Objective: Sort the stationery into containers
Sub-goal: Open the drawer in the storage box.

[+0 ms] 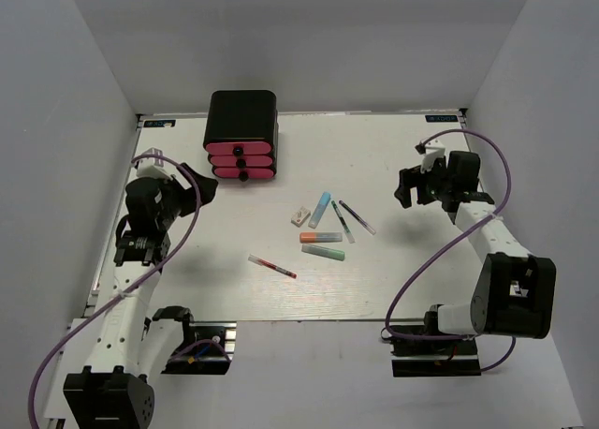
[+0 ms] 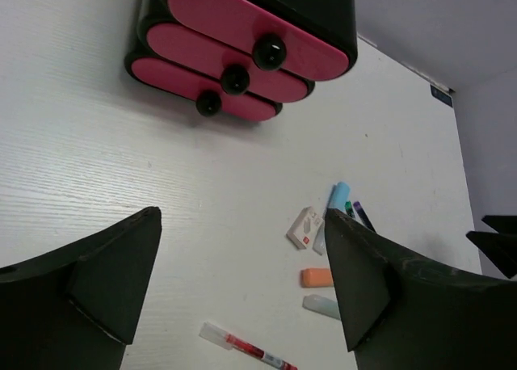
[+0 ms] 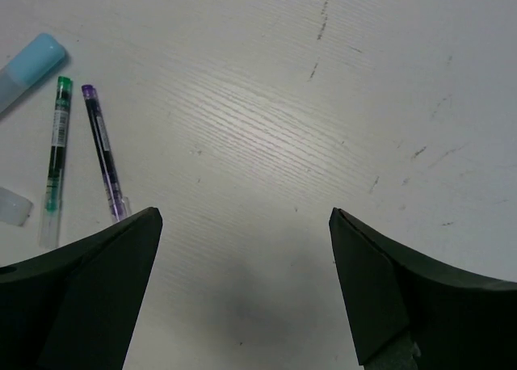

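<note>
White, faintly scuffed wood-grain table (image 1: 402, 157), boxed in by plain grey panels (image 1: 84, 54). At its 11 o'clock we see a black cabinet (image 1: 241, 110) whose three pink drawers (image 1: 241, 162) look shut, so nothing can go in until one is pulled. Above the table, the left fingers (image 2: 113, 273) and right fingers (image 3: 105, 281) hang spread and hold nothing. At centre lie highlighters (image 1: 320, 237), pens (image 1: 343, 221) and an eraser (image 1: 299, 216), close together. We judge a thin pen could roll from a pinch.
</note>
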Controlling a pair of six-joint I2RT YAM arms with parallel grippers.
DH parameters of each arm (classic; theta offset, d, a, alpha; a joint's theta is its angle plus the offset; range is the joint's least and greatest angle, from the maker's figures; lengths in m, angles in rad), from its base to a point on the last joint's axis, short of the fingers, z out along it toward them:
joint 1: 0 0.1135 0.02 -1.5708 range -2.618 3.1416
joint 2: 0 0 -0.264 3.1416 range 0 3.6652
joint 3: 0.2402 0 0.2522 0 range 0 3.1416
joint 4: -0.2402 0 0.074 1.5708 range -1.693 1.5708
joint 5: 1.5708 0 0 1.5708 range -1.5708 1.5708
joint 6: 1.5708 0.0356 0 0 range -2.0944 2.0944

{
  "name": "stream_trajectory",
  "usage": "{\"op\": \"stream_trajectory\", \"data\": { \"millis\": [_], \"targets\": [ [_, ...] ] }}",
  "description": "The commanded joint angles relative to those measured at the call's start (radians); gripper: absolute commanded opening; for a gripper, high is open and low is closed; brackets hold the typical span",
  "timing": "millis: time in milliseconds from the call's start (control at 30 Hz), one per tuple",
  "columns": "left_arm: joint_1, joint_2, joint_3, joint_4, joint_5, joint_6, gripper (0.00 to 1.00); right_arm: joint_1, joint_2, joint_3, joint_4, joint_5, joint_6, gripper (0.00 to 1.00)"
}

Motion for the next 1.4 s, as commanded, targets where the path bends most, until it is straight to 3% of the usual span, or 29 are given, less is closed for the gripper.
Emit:
{"op": "stream_trajectory", "data": {
  "millis": [0, 67, 167, 200, 267, 333, 367, 400, 433, 467, 500, 533, 567, 600, 800, 1067, 1367],
  "targets": [
    [-0.011, 0.024, -0.011, 0.06, 0.101, -0.013, 0.9, 0.0, 0.015, 0.005, -0.042, -0.144, -0.048, 0.9],
    [-0.011, 0.041, -0.011, 0.105, 0.138, -0.013, 0.8, 0.0, 0.025, 0.022, -0.077, -0.195, -0.135, 0.9],
    [-0.011, 0.101, -0.011, 0.14, 0.161, -0.022, 0.34, 0.001, 0.046, 0.036, -0.122, -0.319, -0.22, 0.9],
    [-0.011, 0.119, -0.011, 0.154, 0.17, -0.022, 0.15, 0.003, 0.057, 0.039, -0.123, -0.35, -0.222, 0.77],
    [-0.011, 0.18, 0.013, 0.18, 0.182, -0.022, 0.08, 0.01, 0.074, 0.048, -0.123, -0.373, -0.24, 0.58],
    [-0.011, 0.217, 0.027, 0.203, 0.196, -0.022, 0.13, 0.015, 0.083, 0.058, -0.115, -0.405, -0.255, 0.34],
    [-0.011, 0.233, 0.04, 0.223, 0.207, -0.022, 0.2, 0.018, 0.092, 0.062, -0.117, -0.414, -0.266, 0.27],
    [-0.011, 0.265, 0.05, 0.234, 0.216, -0.022, 0.32, 0.019, 0.098, 0.065, -0.117, -0.42, -0.271, 0.19],
    [-0.011, 0.28, 0.05, 0.246, 0.216, -0.022, 0.38, 0.027, 0.101, 0.068, -0.115, -0.425, -0.272, 0.15],
    [-0.011, 0.297, 0.063, 0.255, 0.225, -0.022, 0.47, 0.027, 0.107, 0.068, -0.106, -0.434, -0.268, 0.18],
    [-0.011, 0.337, 0.081, 0.264, 0.225, -0.013, 0.62, 0.036, 0.11, 0.067, -0.103, -0.449, -0.259, 0.43],
    [-0.011, 0.358, 0.095, 0.264, 0.235, -0.004, 0.67, 0.039, 0.112, 0.067, -0.103, -0.45, -0.259, 0.65],
    [-0.011, 0.381, 0.109, 0.264, 0.235, 0.006, 0.72, 0.041, 0.117, 0.065, -0.092, -0.463, -0.245, 0.82],
    [-0.02, 0.404, 0.141, 0.264, 0.235, 0.015, 0.76, 0.044, 0.123, 0.064, -0.086, -0.472, -0.242, 0.9],
    [-0.029, 0.59, 0.299, 0.206, 0.244, 0.095, 0.74, 0.049, 0.137, 0.038, -0.033, -0.485, -0.206, 0.9],
    [-0.058, 0.759, 0.432, 0.163, 0.204, 0.18, 0.65, 0.079, 0.172, 0.071, -0.026, -0.482, -0.205, 0.83],
    [-0.089, 0.837, 0.509, 0.14, 0.158, 0.199, 0.69, 0.095, 0.206, 0.102, -0.02, -0.477, -0.213, 0.82]
  ]
}}
